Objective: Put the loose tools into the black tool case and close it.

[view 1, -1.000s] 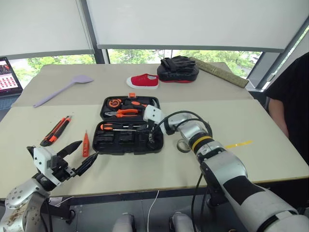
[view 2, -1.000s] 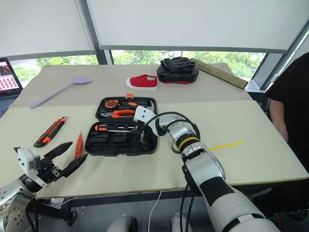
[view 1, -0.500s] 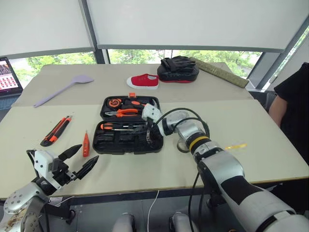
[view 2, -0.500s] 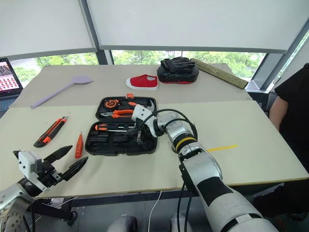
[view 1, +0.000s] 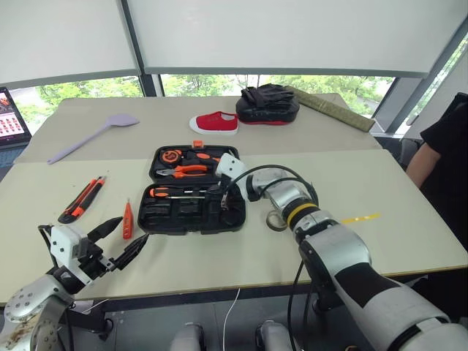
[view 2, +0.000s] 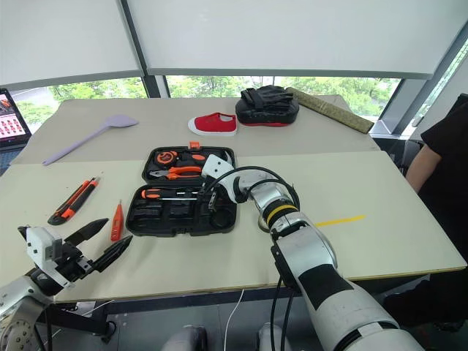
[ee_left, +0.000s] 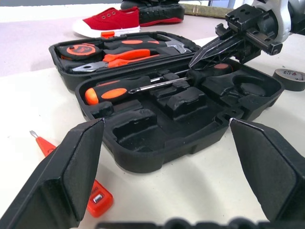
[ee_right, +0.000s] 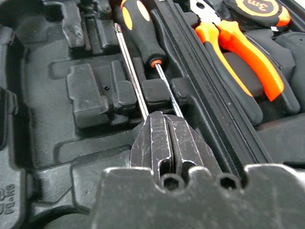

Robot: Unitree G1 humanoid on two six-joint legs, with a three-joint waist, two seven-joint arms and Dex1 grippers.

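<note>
Open black tool case [view 1: 191,199]; utility knife [view 1: 82,199], short screwdriver [view 1: 127,220] outside.

black tool case [view 1: 186,212], red shoe [view 1: 214,123], lilac spoon [view 1: 84,137]

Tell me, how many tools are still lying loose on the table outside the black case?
3: a utility knife far left of the tool case, a short orange screwdriver beside its left edge, and a tape roll at its right, partly hidden by the arm.

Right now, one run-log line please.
case: open | right gripper: shut, over case | left gripper: open, empty | knife, short screwdriver, tape roll: on table
</note>
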